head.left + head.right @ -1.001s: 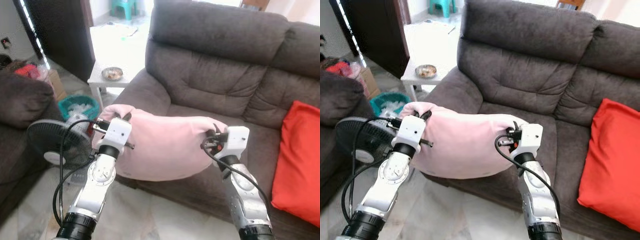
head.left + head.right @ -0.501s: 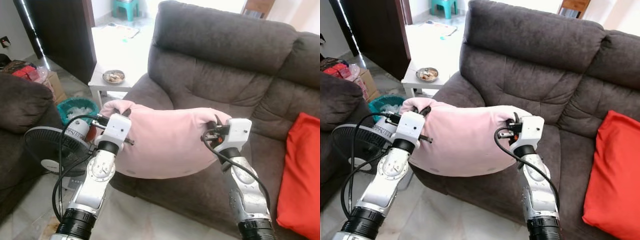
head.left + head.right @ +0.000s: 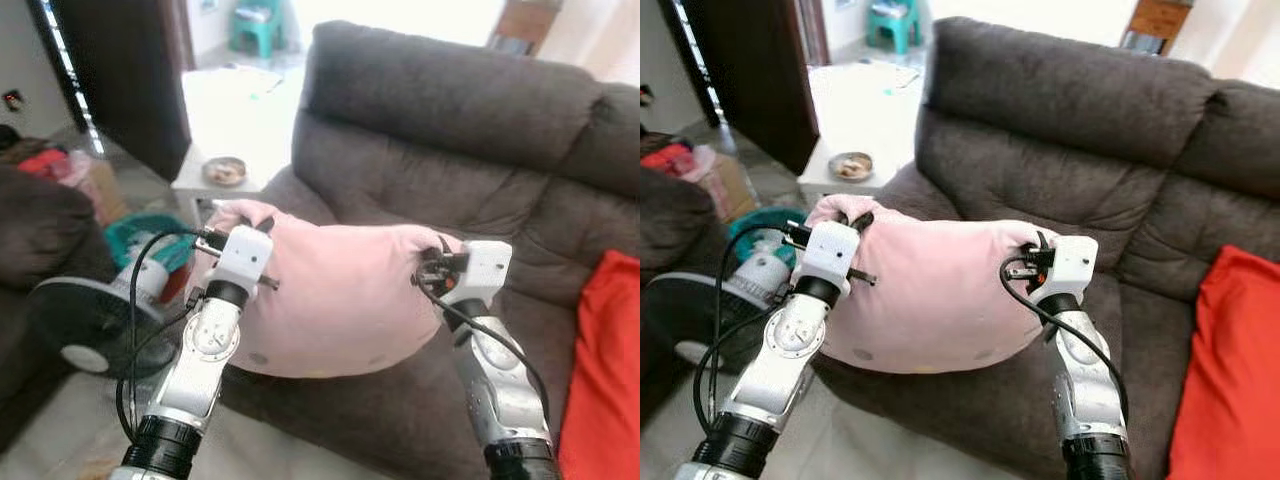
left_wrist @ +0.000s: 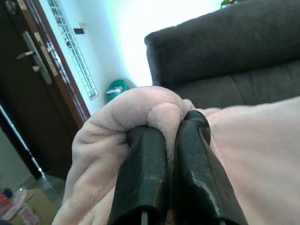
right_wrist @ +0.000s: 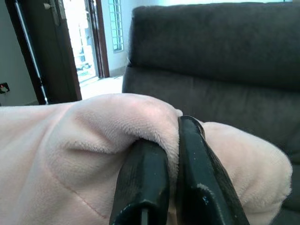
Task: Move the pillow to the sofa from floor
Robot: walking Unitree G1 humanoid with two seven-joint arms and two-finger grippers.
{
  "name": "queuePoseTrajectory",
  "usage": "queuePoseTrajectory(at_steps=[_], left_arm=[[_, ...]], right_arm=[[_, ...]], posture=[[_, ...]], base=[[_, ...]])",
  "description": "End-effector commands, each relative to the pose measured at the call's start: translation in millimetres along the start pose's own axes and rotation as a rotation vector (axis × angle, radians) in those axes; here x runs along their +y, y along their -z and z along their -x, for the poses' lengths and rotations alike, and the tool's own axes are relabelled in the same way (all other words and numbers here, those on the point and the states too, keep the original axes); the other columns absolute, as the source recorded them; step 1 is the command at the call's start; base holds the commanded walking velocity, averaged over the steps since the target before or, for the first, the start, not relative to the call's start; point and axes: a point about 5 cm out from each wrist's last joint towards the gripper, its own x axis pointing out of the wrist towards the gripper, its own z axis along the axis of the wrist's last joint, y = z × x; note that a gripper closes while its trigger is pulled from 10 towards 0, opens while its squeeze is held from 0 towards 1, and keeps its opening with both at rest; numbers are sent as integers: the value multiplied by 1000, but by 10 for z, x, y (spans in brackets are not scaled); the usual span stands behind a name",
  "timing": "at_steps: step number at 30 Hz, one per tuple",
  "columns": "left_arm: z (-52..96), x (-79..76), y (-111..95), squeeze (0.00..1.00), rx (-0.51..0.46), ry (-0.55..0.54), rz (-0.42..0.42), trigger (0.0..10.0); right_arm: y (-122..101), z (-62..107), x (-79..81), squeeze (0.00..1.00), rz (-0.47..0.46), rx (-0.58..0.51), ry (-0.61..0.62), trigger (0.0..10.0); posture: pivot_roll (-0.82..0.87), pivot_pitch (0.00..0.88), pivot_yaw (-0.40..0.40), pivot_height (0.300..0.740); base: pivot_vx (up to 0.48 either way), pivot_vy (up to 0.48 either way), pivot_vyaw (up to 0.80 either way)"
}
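1. The pink pillow (image 3: 330, 300) hangs between my two arms, clear of the floor, in front of the dark grey sofa (image 3: 450, 120) and level with its seat, near the armrest end.
2. My left gripper (image 4: 164, 140) has both fingers pinched tight on a fold of plush at one top corner of the pillow; almost no gap between them.
3. My right gripper (image 5: 161, 154) is clamped the same way on the opposite top corner, fabric squeezed between the two black fingers.
4. Progress, as I judge it: the pick-up is done and the pillow is carried up to the sofa. What is left is to bring it over the seat cushion, lower it until it rests there, and let both corners go.
5. The seat ahead looks free where I would set it; a red cushion (image 3: 605, 370) lies at the far right of the sofa, well apart from my load.
6. Off to my left stand a floor fan (image 3: 85, 320), a teal basket (image 3: 135, 240) and a small white table with a bowl (image 3: 225, 170) on it.
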Motion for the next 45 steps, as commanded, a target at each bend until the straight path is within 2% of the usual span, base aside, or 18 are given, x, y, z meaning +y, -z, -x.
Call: queuePoseTrajectory(at_steps=[1, 11, 17, 22, 27, 30, 33, 35, 38, 41, 42, 45], left_arm=[[-52, 0, -143, 0, -62, 6, 16, 10000], [-60, -20, -140, 0, -52, 35, 43, 10000], [-59, -52, -143, 0, -48, 69, 56, 10000], [-25, -131, -145, 0, -41, 141, 118, 10000], [-13, -166, -88, 0, 29, 189, 169, 10000], [-9, -157, -1, 0, 57, 249, 82, 10000], [-8, -148, 0, 0, 59, 280, 86, 10000], [5, -158, -30, 0, 63, 331, 128, 10000], [57, -185, -68, 0, 81, 416, 225, 10000], [95, -197, -97, 0, 94, 475, 281, 10000], [103, -196, -134, 0, 93, 502, 335, 10000], [111, -202, -175, 0, 88, 535, 378, 10000]], right_arm=[[-181, -42, 69, 0, 4, -84, -38, 10000], [-234, -71, 59, 0, -5, -106, -30, 10000], [-236, -71, 60, 0, 19, -102, -32, 10000], [-239, -80, 72, 0, 46, -94, -42, 10000], [-239, -120, 50, 0, 96, -72, -50, 10000], [-232, -146, 56, 0, 126, -52, -72, 10000], [-232, -152, 58, 0, 147, -39, -85, 10000], [-197, -162, 50, 0, 198, 5, -98, 10000], [-187, -161, 73, 0, 230, 13, -141, 10000], [-164, -167, 56, 0, 273, 38, -137, 10000], [-149, -173, 48, 0, 267, 49, -135, 10000], [-141, -175, 54, 0, 258, 53, -148, 10000]], posture=[[169, 39, -101, 740], [172, 38, -102, 740], [172, 37, -103, 740], [174, 39, -104, 740], [180, 38, -107, 740], [177, 32, -108, 740], [175, 30, -107, 740], [177, 28, -107, 740], [179, 26, -109, 740], [183, 25, -110, 740], [183, 28, -112, 740], [184, 31, -114, 740]], base=[[300, 0, -769], [299, 0, -77], [291, 0, 0], [0, 0, 0], [0, 0, 0], [0, 0, 0], [0, 0, 0], [0, 0, 0], [0, 0, 0], [0, 0, 0], [0, 0, 0], [0, 0, 0]])
